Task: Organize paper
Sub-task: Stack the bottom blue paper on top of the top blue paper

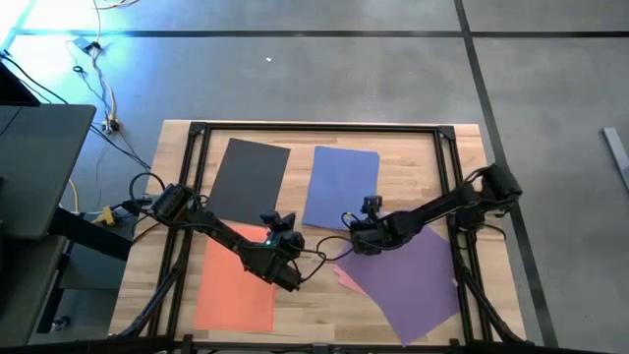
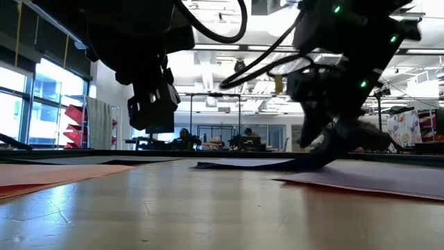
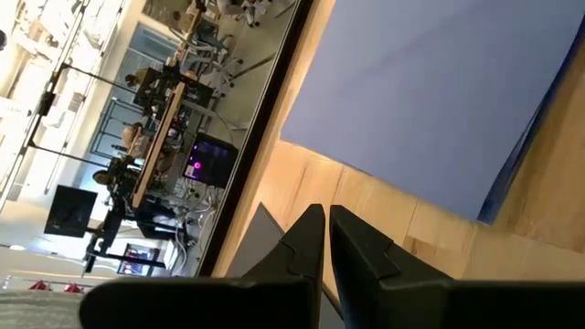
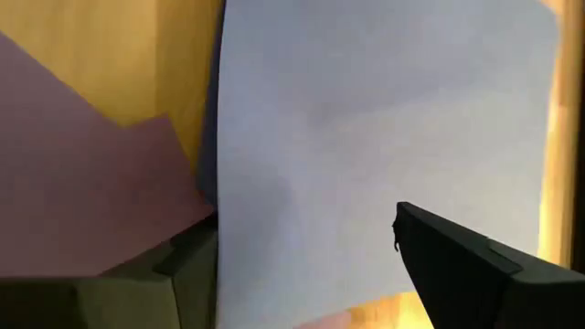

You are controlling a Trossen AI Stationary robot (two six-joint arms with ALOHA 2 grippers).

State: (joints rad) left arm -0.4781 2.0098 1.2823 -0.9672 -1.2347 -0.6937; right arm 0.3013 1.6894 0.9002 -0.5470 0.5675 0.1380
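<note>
The sheets still lie scattered, perhaps barely sorted: right gripper [image 1: 356,239] stands apart over the blue sheet [image 1: 341,185], left gripper [image 1: 283,234] together.

Left arm reaches in from the left edge toward frame center, left gripper [image 1: 286,264] low in the middle of the high view, fingers [image 3: 311,239] pressed together. Right arm stretches in from the right edge, right gripper [image 1: 360,236] just right of center, fingers [image 4: 475,265] spread wide apart.
</note>
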